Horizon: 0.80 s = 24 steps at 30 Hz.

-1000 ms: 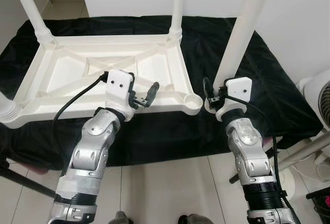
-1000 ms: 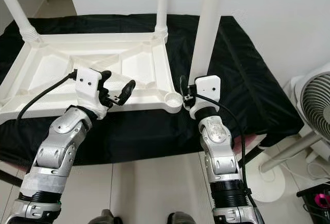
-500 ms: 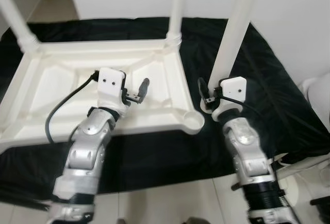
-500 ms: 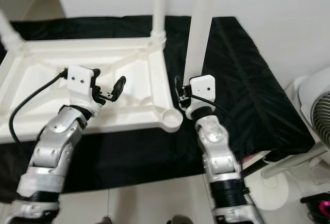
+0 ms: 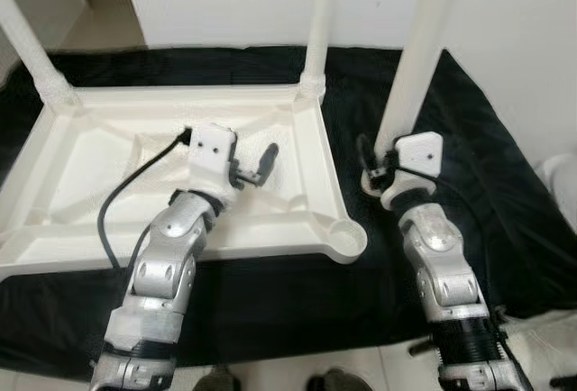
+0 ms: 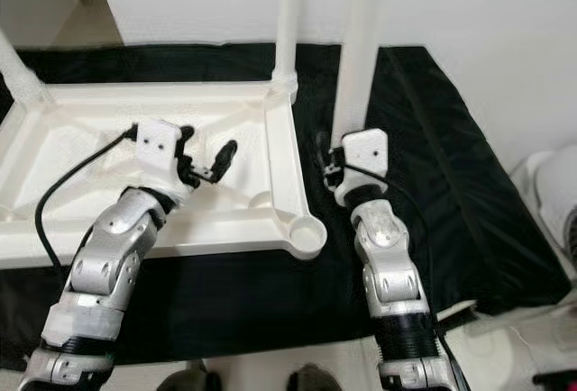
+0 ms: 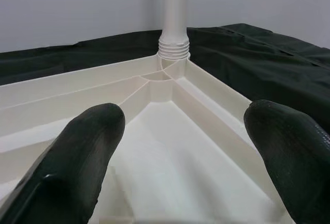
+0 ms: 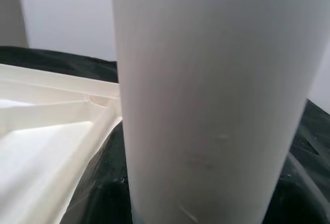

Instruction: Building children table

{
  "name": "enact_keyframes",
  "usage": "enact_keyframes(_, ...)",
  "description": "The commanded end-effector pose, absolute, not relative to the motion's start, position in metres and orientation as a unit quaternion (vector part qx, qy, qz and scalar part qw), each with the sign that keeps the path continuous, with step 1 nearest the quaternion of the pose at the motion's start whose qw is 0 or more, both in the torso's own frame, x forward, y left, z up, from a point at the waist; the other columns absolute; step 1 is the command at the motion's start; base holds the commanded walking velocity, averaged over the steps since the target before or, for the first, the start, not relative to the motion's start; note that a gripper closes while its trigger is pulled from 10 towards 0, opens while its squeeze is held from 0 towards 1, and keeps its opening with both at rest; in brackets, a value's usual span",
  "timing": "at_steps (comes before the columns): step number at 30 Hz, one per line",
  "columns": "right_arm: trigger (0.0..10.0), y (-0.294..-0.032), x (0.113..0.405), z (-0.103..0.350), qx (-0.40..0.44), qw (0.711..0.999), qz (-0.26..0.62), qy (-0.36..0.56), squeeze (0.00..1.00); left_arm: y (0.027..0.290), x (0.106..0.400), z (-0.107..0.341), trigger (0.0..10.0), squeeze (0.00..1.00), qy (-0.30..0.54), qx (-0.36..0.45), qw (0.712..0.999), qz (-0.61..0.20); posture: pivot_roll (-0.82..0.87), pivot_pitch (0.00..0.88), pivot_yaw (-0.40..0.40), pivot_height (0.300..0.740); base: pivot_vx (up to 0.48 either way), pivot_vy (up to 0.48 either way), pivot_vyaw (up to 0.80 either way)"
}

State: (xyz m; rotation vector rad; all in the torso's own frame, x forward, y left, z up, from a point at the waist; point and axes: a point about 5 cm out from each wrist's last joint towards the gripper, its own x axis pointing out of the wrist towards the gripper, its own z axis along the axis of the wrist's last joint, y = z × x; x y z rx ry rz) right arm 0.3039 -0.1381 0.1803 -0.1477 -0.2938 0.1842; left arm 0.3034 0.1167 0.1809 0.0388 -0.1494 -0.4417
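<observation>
White upturned table top (image 5: pixel 135 166) carries two screwed-in legs; right end effector (image 5: pixel 372 175) grips a third leg (image 5: pixel 410 76), left end effector (image 7: pixel 175 146) gapes empty.

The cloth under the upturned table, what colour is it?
Black cloth, plain, clearest in the left eye view.

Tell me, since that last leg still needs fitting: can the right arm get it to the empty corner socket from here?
Probably yes. The right tool holds the loose leg upright above the black cloth, beside the open socket in the tabletop. Nothing lies between them.
</observation>
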Motion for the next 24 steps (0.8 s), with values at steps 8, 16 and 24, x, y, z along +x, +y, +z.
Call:
enact_keyframes(8, 10.0, -0.138, 0.3, 0.176, -0.081, 0.982, 0.097, -0.139, 0.0, 0.095, 0.272, 0.18, 10.0, 0.0, -0.062, 0.045, 0.924, -0.374, -0.04, 0.089, -0.007, 0.74, 0.0, 0.0, 0.0)
enact_keyframes(16, 10.0, -0.135, 0.289, 0.167, -0.078, 0.98, 0.125, -0.132, 0.0, 0.091, 0.253, 0.172, 10.0, 0.0, -0.033, 0.061, 0.883, -0.465, -0.04, 0.102, 0.006, 0.74, 0.0, 0.0, 0.0)
enact_keyframes(24, 10.0, -0.129, 0.279, 0.156, -0.07, 0.975, 0.164, -0.129, 0.0, 0.088, 0.241, 0.165, 10.0, 0.0, -0.002, 0.08, 0.861, -0.503, -0.05, 0.11, 0.023, 0.74, 0.0, 0.0, 0.0)
